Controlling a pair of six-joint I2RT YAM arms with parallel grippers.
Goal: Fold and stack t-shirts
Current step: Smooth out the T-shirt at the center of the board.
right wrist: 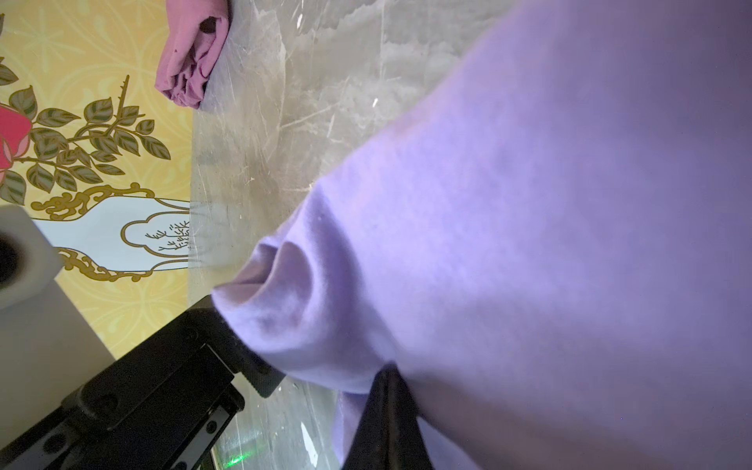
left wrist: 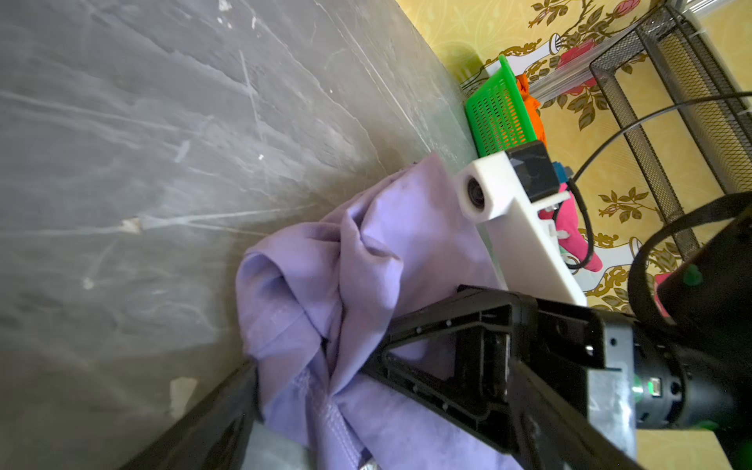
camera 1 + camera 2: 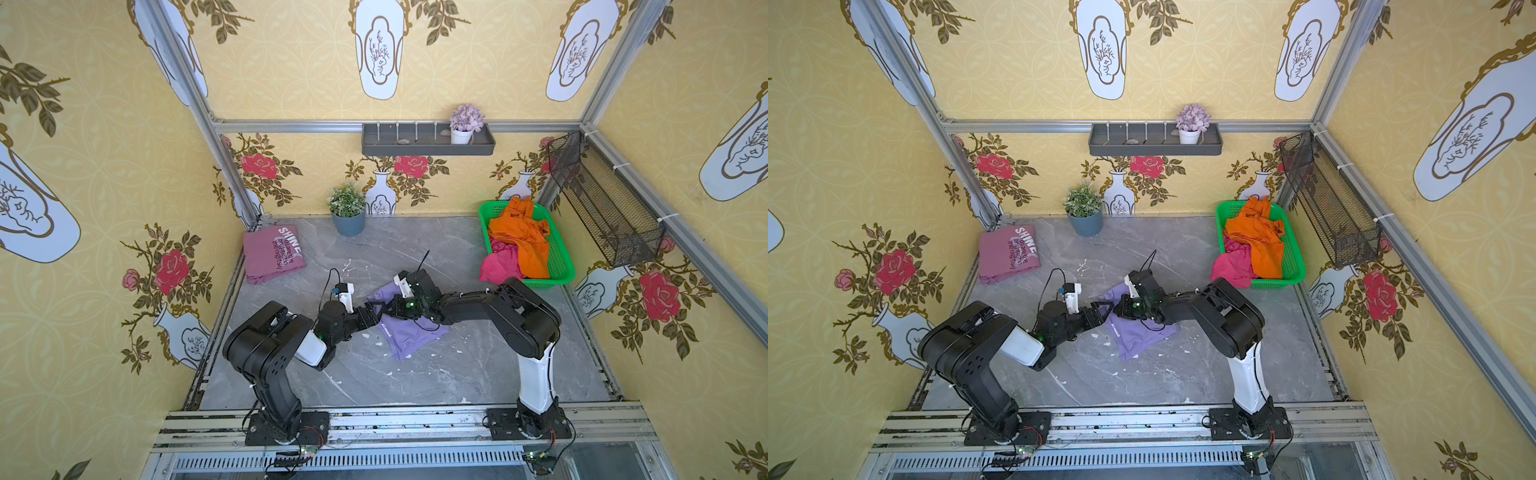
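Right gripper [image 1: 388,368] pinches a bunched edge of the lavender t-shirt [image 3: 409,340], which lies crumpled in the middle of the grey marble tabletop [image 3: 415,374]. Left gripper [image 3: 1102,311] sits just beside that edge, its jaws spread. A folded mauve SHINE t-shirt [image 3: 270,253] lies in the far left corner. An orange t-shirt [image 3: 519,237] and a magenta t-shirt [image 3: 496,268] are heaped in the green basket [image 3: 561,253].

Lavender purple cotton t-shirt [image 3: 409,340]: middle was hidden under black right arm [image 3: 465,307]; blurred and edge-cropped in right wrist view [image 1: 529,203]. Magenta t-shirt [image 3: 496,268]: lay mostly buried beneath orange t-shirt [image 3: 519,237] in green plastic basket [image 3: 561,262].
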